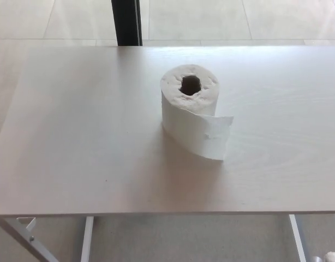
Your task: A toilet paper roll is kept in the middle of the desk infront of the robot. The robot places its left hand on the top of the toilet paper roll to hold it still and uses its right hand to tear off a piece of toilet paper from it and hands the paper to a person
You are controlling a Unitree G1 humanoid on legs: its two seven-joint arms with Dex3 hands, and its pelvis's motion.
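Toilet paper roll (pixel 189 101) standing up on my pale worktop (pixel 80 142), loose end hanging at its front, I cannot see my hands

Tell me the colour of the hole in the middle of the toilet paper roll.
Dark brown to black, inside the white toilet paper roll; seen in the head view.

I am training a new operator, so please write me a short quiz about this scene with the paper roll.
1. True or false: the toilet paper roll stands upright, its core hole facing up.
2. Toward which side of the robot does the loose sheet stick out? A) left B) right
3. How many robot hands are visible over the desk?

Key: 1 true; 2 B; 3 none.
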